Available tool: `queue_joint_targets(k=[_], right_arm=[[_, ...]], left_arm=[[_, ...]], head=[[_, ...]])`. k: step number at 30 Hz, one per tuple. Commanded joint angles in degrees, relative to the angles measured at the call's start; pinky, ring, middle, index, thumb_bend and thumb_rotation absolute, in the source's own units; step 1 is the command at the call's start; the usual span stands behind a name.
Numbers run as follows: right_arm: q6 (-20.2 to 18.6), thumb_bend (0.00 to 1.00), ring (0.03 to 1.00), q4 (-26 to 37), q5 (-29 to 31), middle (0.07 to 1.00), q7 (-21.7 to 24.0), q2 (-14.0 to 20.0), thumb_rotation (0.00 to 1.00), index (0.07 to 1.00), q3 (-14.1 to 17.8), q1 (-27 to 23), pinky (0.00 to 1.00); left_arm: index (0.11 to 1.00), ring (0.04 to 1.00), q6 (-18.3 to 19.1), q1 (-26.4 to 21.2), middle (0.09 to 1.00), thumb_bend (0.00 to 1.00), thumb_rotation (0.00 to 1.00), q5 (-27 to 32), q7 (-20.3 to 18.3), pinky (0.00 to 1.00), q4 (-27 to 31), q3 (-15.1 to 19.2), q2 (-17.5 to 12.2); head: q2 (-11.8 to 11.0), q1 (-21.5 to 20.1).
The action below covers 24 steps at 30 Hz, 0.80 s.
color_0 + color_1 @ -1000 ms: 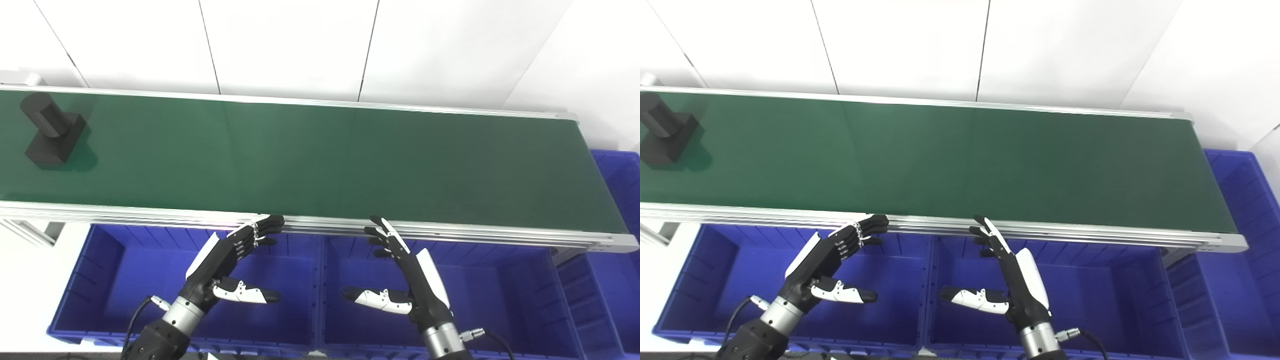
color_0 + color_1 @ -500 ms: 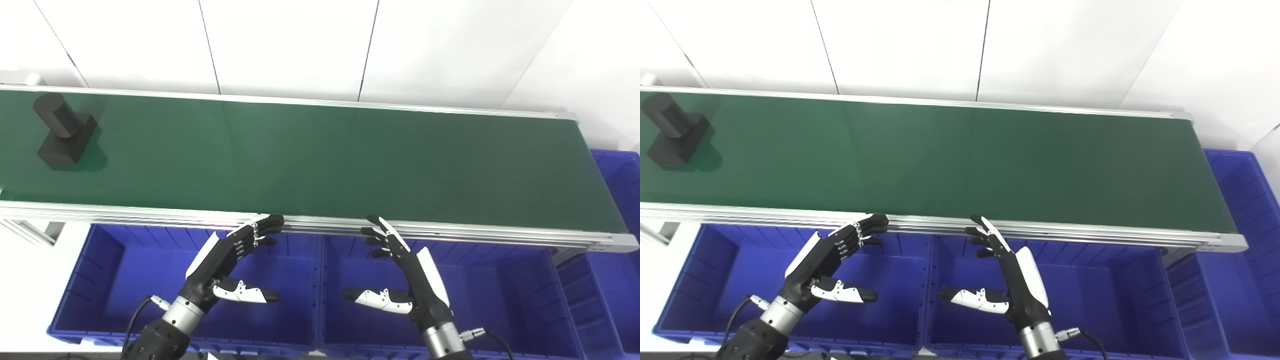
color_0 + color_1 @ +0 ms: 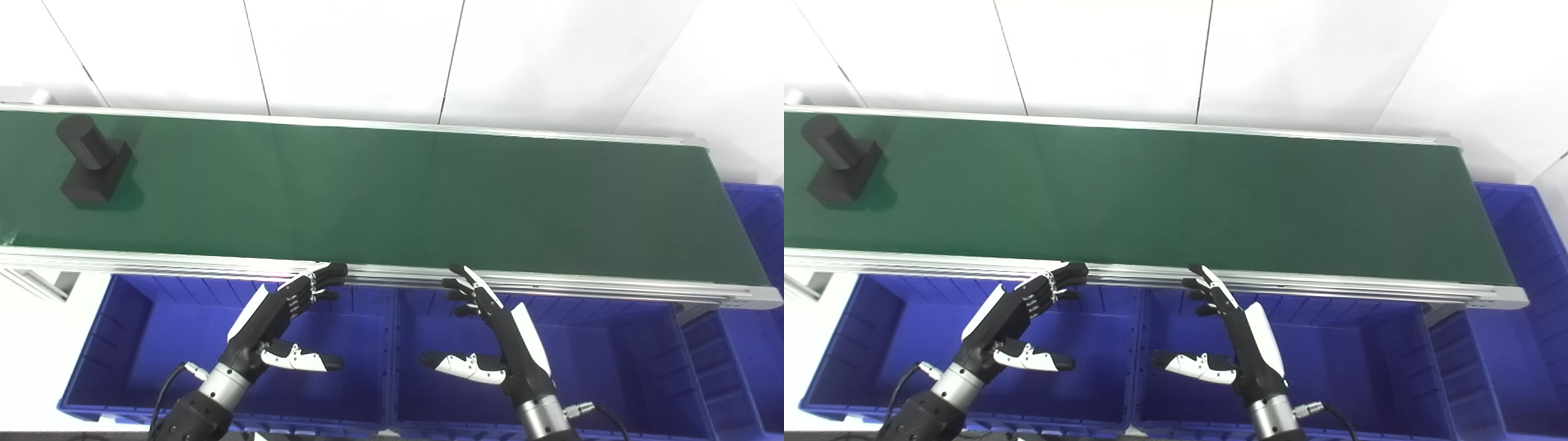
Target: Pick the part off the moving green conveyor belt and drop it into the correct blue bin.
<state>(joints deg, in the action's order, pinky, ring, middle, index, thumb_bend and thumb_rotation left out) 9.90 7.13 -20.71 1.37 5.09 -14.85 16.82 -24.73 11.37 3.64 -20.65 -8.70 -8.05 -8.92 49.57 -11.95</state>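
A black part (image 3: 92,160), a short cylinder standing on a square block, rides at the far left of the green conveyor belt (image 3: 392,196). My left hand (image 3: 278,321) hovers open over the left blue bin (image 3: 122,343), fingertips near the belt's front rail. Over the middle blue bin (image 3: 612,367) my right hand (image 3: 493,337) is open too, thumb pointing left. Both hands hold nothing and are far from the part.
An aluminium rail (image 3: 551,285) runs along the belt's near edge, just above the bins. A third blue bin (image 3: 759,245) sits past the belt's right end. White wall panels stand behind the belt.
The black part has travelled rightward along the belt. The right hand shifted slightly left; the left hand has stayed put.
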Motion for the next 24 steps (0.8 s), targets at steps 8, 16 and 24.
queue_joint_targets(k=[8,16,24], right_arm=[[3.2,0.84,0.781,0.8,0.7,0.821,-0.5,0.0,0.49,0.909,-0.2,-0.4,0.68],[3.0,0.84,0.783,0.7,0.4,0.821,-0.4,0.2,0.51,0.912,-0.3,-0.5,0.68],[4.1,0.84,0.78,-0.3,0.7,0.818,-0.8,0.4,0.51,0.912,-0.2,-0.5,0.67]], left_arm=[[0.829,0.851,-2.0,-0.7,0.861,0.89,0.24,0.4,0.5,0.79,1.3,0.2,-0.1],[0.832,0.848,-2.1,-0.7,0.861,0.89,0.25,-0.1,0.6,0.78,1.1,0.2,-0.1],[0.837,0.847,-2.1,-0.8,0.859,0.88,0.25,-0.3,0.4,0.79,0.4,0.2,0.1]], head=[[0.0,0.1],[-0.6,0.4],[-1.7,1.5]])
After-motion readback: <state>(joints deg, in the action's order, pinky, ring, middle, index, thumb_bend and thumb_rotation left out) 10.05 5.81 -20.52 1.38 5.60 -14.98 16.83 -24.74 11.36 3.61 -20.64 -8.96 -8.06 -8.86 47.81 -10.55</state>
